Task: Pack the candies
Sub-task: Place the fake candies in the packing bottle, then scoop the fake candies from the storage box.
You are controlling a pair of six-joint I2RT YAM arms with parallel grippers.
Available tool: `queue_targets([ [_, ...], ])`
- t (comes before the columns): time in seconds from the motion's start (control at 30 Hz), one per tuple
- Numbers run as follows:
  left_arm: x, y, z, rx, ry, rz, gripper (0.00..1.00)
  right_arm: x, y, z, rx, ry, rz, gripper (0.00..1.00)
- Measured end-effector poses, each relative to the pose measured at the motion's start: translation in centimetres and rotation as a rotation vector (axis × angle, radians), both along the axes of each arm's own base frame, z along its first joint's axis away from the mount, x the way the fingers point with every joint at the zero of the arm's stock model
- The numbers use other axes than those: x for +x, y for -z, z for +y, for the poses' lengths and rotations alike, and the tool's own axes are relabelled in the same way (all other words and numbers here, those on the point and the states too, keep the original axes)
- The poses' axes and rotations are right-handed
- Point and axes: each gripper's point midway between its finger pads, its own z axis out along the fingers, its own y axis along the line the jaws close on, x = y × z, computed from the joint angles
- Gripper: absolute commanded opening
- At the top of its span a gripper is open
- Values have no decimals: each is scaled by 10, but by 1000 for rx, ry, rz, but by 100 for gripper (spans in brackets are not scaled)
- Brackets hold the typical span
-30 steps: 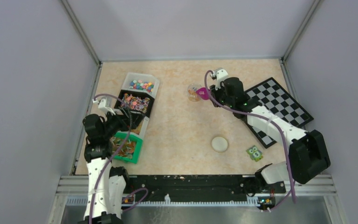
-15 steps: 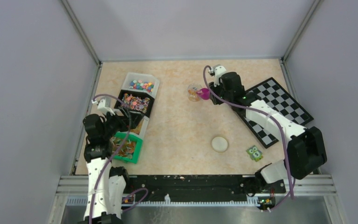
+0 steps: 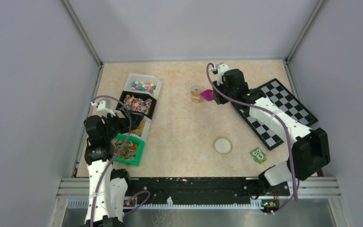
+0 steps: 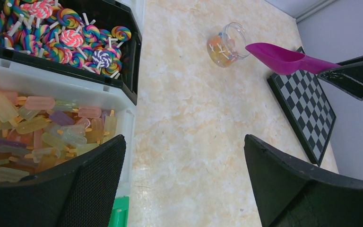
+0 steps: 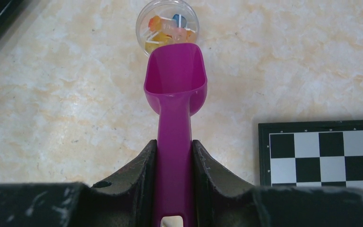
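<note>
Left hand (image 4: pixel 183 142) gapes wide, held low; right hand (image 5: pixel 175 146) reaches far forward, clamped.

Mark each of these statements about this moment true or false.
1. The right gripper is shut on the magenta scoop by its handle. True.
2. The scoop's bowl is full of sweets. False: it is empty; a few candies lie in the jar.
3. The cream lid sits on the jar. False: it lies on the table, apart from the open jar.
4. The left gripper is open and holds nothing. True.
5. The jar stands on the checkerboard. False: it stands on the table, apart from the checkerboard.
</note>
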Motion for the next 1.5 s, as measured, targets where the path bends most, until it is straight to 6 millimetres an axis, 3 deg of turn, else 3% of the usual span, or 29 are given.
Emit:
queue_targets([
  [0.2, 1, 2, 3, 4, -17, 9, 99, 3, -12, 1, 5, 0, -10, 0],
  [0.57, 1, 4, 6, 10, -40, 21, 99, 3, -10, 4, 0, -35, -31, 0],
  [0.77, 3, 5, 15, 26, -92, 39, 99, -19, -3, 7, 28, -160, -112, 0],
  [1.0, 5, 9, 29, 42, -184, 69, 99, -40, -42, 14, 96, -313, -357, 0],
  [1.1, 8, 11, 41, 35, -267, 88, 98, -44, -59, 25, 119, -372, -436, 0],
  [1.23, 10, 16, 58, -18, -414, 132, 95, -52, -67, 46, 134, -438, -481, 0],
  [1.37, 13, 21, 72, -81, -543, 202, 93, -56, -60, 73, 147, -496, -468, 0],
  [1.5, 27, 8, 90, -98, -649, 219, 91, -41, -48, 98, 138, -509, -405, 0],
])
